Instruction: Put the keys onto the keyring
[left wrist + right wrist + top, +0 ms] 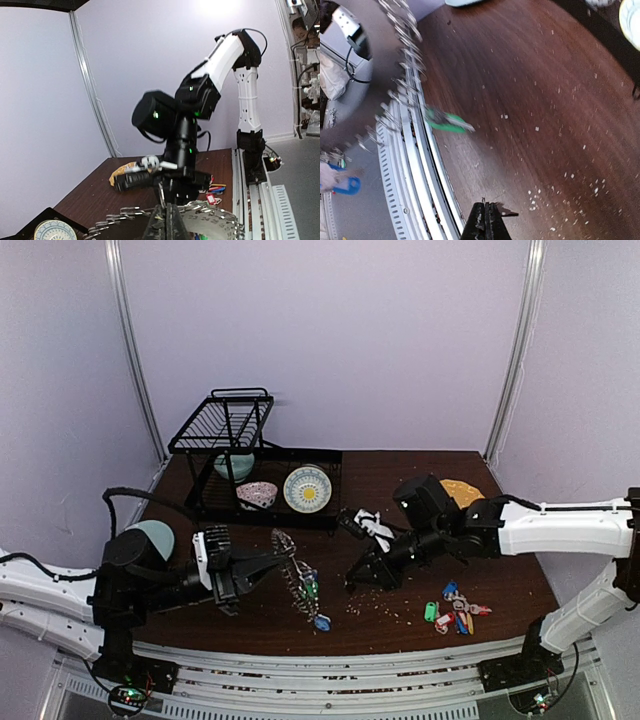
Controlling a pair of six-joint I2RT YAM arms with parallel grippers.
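Observation:
The keyring (296,585), a dark grey ring rimmed with small silver rings, stands upright and edge-on over the table's front middle. A green tag (312,586) and a blue tag (322,622) hang from it. My left gripper (282,563) is shut on its rim; in the left wrist view the fingertips (167,222) pinch the keyring (215,222). My right gripper (351,587) is shut, low over the table just right of the ring, with its tips (487,212) pressed together. The keys (461,606) lie at the front right, silver among red, green and blue tags.
A black dish rack (235,425) stands at the back left, with a yellow-patterned plate (307,488), a pink bowl (257,494) and a teal bowl (235,465) in it. A yellow cloth (462,490) lies behind the right arm. Crumbs (382,606) dot the table.

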